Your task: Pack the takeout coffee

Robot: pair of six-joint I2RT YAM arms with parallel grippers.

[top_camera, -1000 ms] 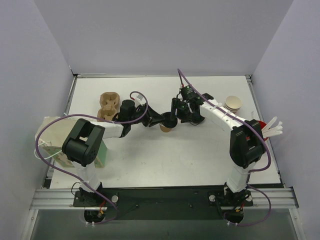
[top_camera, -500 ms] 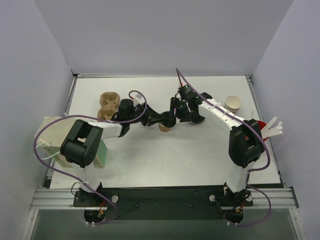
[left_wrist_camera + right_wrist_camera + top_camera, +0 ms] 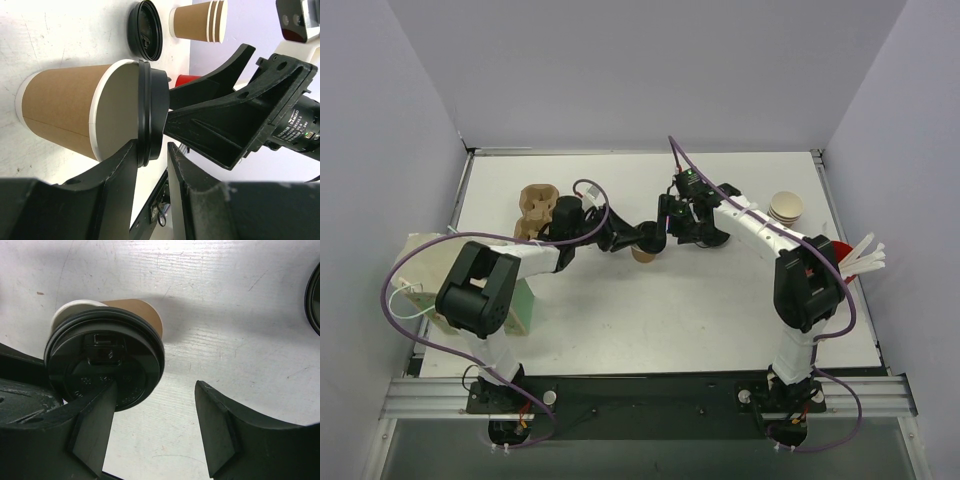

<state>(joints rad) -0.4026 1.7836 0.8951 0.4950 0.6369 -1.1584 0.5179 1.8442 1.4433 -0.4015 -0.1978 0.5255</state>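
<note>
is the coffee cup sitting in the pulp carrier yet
No, in the top view the takeout coffee is well to the right of the cup carrier, not in it.

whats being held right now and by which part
The left tool pinches the takeout coffee at the edge of its black lid, one finger on each side of the rim. The right tool stands open, holding nothing.

**Coffee at Mid-Surface, Carrier to Its Left**

The takeout coffee (image 3: 642,254) stood upright near the middle of the surface (image 3: 650,320). The cup carrier (image 3: 535,208) sat well to its left, toward the back. A stack of cups (image 3: 786,207) stood far right, with a loose lid (image 3: 146,30) lying between stack and coffee. A bag (image 3: 420,285) lay at the left edge, nearer the front.
</note>
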